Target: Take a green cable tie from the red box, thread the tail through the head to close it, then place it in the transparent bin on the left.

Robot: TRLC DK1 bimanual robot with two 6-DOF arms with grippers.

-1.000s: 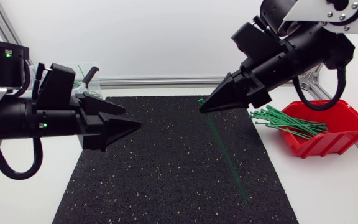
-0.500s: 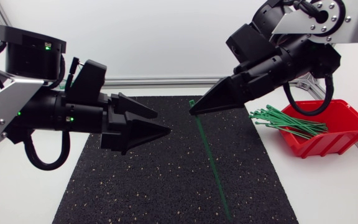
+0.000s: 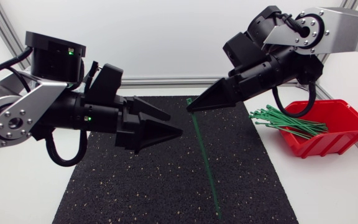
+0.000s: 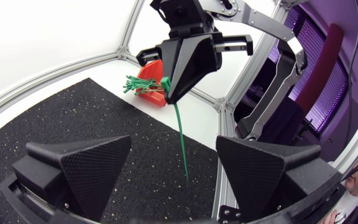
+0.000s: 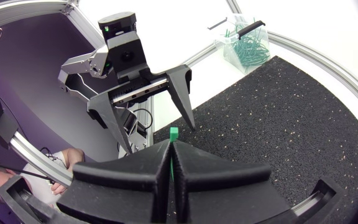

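My right gripper [image 3: 190, 108] is shut on a green cable tie [image 3: 205, 162] just below its head, high above the black mat [image 3: 135, 186]. The tail hangs down freely. In the right wrist view the tie's head [image 5: 174, 132] pokes out past the closed fingertips. My left gripper [image 3: 175, 125] is open, its tips a short way left of the tie and pointing at it. From the left wrist view the tie [image 4: 180, 137] hangs ahead of the gap between my spread fingers [image 4: 95, 165]. The red box [image 3: 337, 134] at the right holds several more green ties [image 3: 288, 121].
The transparent bin [image 5: 247, 43] with ties in it stands at the table's far left corner, behind my left arm in the head view. An aluminium frame rail [image 3: 166, 81] runs along the table's back edge.
My left arm has swung in from the left edge towards the tie, staying open. My right gripper has drifted slightly left with the tie, whose tail has swung left.
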